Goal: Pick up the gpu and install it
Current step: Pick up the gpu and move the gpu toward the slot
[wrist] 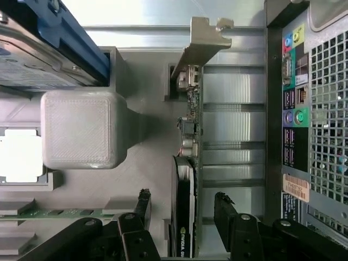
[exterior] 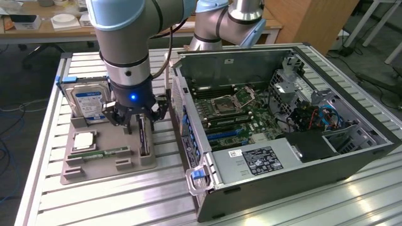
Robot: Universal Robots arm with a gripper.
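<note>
The gpu (exterior: 144,141) stands on its long edge in a slot on the side of the grey parts tray (exterior: 107,167) nearest the computer case. Seen edge-on in the wrist view, the gpu (wrist: 187,163) is a thin dark card with a silver bracket at one end. My gripper (exterior: 139,126) hangs right over it. The gripper (wrist: 183,209) is open, its black fingers (wrist: 142,204) standing on either side of the card with a gap on each side. Nothing is held.
The tray also holds an upright silver hard drive (exterior: 88,103), a processor (exterior: 84,140) and a green memory stick (exterior: 103,153). The open computer case (exterior: 283,132) lies close beside the tray, its port panel (wrist: 310,109) facing the card. All rest on a slatted metal table (exterior: 125,202).
</note>
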